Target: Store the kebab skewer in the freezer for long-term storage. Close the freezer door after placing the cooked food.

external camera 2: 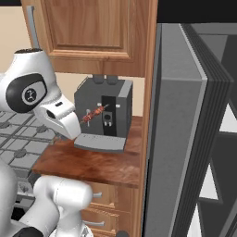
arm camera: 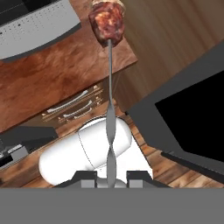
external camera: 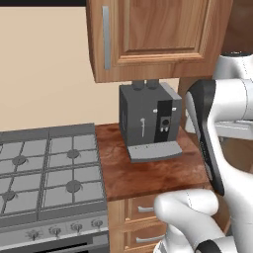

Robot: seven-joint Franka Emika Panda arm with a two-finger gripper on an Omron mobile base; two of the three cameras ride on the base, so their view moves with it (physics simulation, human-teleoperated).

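The gripper [arm camera: 111, 178] was clamped on the kebab skewer [arm camera: 110, 87] — the carry to the freezer [external camera 2: 217, 134] required keeping it level.

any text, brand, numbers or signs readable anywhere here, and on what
None can be read.
Coffee machine: small white marks on its side and black front panel, too small to read.
Robot joint cap: a small symbol, too blurred to read.
Stove knobs: no legible markings.
Kebab skewer, held in the shut gripper: no text.
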